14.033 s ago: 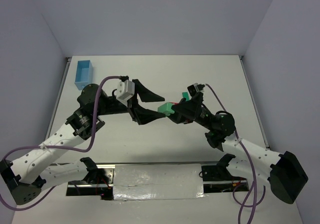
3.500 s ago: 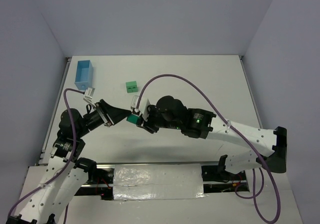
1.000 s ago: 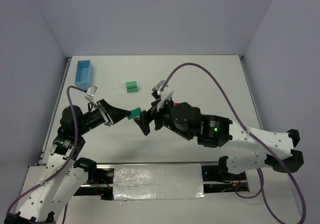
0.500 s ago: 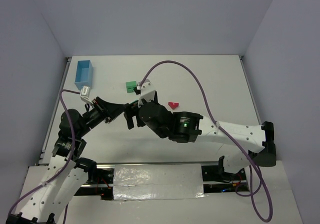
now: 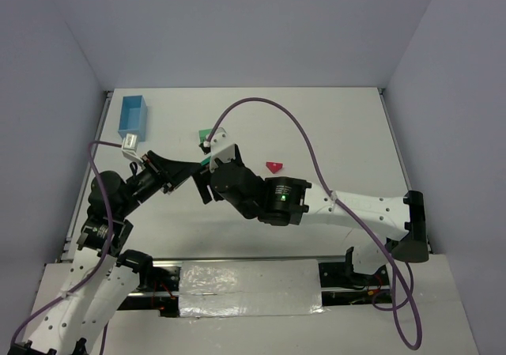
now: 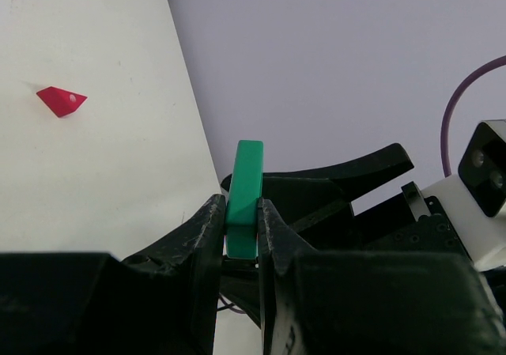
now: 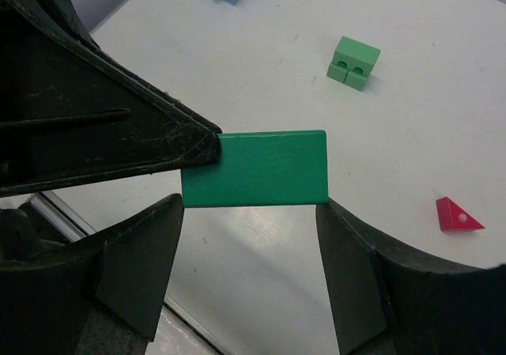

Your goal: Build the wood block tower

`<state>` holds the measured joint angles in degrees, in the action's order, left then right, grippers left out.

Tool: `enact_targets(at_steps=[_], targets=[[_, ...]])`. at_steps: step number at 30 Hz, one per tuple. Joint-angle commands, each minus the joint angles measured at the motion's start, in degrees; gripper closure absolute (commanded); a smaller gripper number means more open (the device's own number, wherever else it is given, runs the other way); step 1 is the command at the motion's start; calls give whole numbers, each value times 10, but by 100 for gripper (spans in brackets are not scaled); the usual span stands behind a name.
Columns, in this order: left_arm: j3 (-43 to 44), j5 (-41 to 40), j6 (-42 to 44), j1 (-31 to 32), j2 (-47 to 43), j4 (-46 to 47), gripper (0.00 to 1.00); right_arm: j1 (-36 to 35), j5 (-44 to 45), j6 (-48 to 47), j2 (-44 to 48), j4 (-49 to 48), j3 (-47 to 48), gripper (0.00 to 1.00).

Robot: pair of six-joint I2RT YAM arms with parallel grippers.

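A flat green block (image 7: 253, 169) hangs in the air above the table, and my left gripper (image 6: 241, 209) is shut on its broad faces. My right gripper (image 7: 251, 205) faces it, jaws open, one fingertip (image 7: 175, 206) at each short end of the block's lower edge, near touching. A green cube (image 7: 353, 62) with two dark marks sits on the table behind; in the top view the cube (image 5: 206, 134) is partly hidden by the right wrist. The red triangular piece (image 5: 274, 167) lies alone to the right, and shows again in both wrist views (image 6: 61, 100) (image 7: 458, 214).
A light blue box (image 5: 132, 116) stands at the table's back left corner. Both arms meet over the left-middle of the table, the right arm reaching far across. A purple cable (image 5: 269, 110) arcs over the right arm.
My right gripper has moved left up to the left gripper and its jaws have opened slightly wider around the green block. The left gripper has taken hold of the block and shifted slightly back.
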<state>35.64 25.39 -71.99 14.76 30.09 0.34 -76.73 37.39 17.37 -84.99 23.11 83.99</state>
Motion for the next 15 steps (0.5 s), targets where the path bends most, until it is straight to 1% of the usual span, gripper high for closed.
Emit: enact_targets(at_steps=[1,6,10,15], targets=[[23,11,11,1,1,11,100,-4,28,-18,1,-28,25,24],[19,11,11,1,2,12,100,-4,16,-32,26,-48,4,20],[13,24,-1,1,7,34,100,-2,13,-51,33,-57,-1,18],[18,29,1,1,8,31,100,4,6,-59,21,-60,11,18]])
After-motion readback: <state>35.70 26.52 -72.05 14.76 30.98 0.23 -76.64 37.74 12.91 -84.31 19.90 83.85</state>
